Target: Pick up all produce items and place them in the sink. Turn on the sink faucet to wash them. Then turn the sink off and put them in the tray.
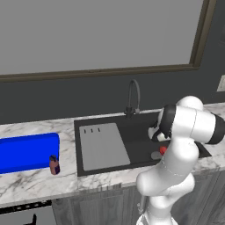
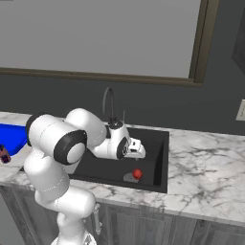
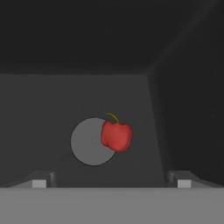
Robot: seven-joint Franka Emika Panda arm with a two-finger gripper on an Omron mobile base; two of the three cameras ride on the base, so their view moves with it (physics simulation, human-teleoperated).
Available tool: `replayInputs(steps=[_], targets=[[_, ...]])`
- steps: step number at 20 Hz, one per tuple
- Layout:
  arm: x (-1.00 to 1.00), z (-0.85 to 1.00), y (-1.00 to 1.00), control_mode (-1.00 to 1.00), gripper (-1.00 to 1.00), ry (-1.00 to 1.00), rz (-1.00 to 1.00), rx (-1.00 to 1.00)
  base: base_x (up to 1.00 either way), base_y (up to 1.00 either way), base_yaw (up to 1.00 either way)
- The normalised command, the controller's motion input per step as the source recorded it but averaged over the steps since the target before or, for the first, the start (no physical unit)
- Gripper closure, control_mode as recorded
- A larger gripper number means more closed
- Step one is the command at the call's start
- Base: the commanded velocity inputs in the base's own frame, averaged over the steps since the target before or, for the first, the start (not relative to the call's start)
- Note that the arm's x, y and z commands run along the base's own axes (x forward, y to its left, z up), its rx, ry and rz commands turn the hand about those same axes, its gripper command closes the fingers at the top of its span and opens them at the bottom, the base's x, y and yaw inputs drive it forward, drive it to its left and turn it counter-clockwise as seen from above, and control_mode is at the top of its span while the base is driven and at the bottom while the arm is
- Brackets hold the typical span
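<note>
Hovering pincer (image 3: 111, 183) spread | red pepper (image 3: 116, 136) overlapping drain (image 3: 87, 142), seemingly touching | sink (image 2: 158, 158)

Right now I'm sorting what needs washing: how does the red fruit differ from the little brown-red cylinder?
The red fruit lies in the black sink, partly over the grey drain; the brown-red cylinder stands upright on the marble counter by the blue tray. The fruit is rounded, bright red, with a stem; the cylinder is duller with a dark base. Both are small.

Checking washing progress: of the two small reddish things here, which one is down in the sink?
The red pepper, lying by the round grey drain in the black sink. The brown-red cylinder stands on the counter beside the blue tray.
</note>
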Motion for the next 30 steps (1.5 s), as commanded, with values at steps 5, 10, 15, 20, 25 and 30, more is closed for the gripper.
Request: replayInputs(steps=[5,10,15,20,25,30], targets=[[0.0,-0.11,-0.12,-1.0,-1.0,0.0,0.0,0.0,0.0,0.0,0.0],[0.0,-0.12,-0.11,-1.0,-1.0,0.0,0.0,0.0,0.0,0.0,0.0],[0.0,-0.19,-0.08,-1.0,-1.0,0.0,0.0,0.0,0.0,0.0,0.0],[0.0,-0.25,0.0,-1.0,-1.0,0.0,0.0,0.0,0.0,0.0,0.0],[0.0,-0.25,0.0,-1.0,-1.0,0.0,0.0,0.0,0.0,0.0,0.0],[0.0,-0.23,0.0,-1.0,-1.0,0.0,0.0,0.0,0.0,0.0,0.0]])
